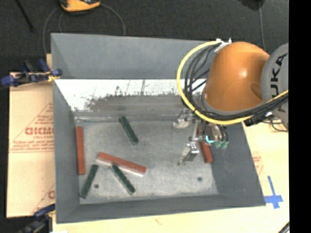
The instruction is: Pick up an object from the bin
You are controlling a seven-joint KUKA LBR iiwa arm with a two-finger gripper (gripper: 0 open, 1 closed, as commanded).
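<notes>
Grey bin (232,181), right side: red-brown bar (207,154) lengthwise far-to-near beside jaws, grip untellable.

Mid bin floor (163,154) open — sticks (121,163) crowd its left.

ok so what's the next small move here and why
Probably nudge the gripper slightly toward the bin's right wall, centring it on the red-brown stick right beside it. That stick is nearest; the other sticks lie far off at the left.
</notes>
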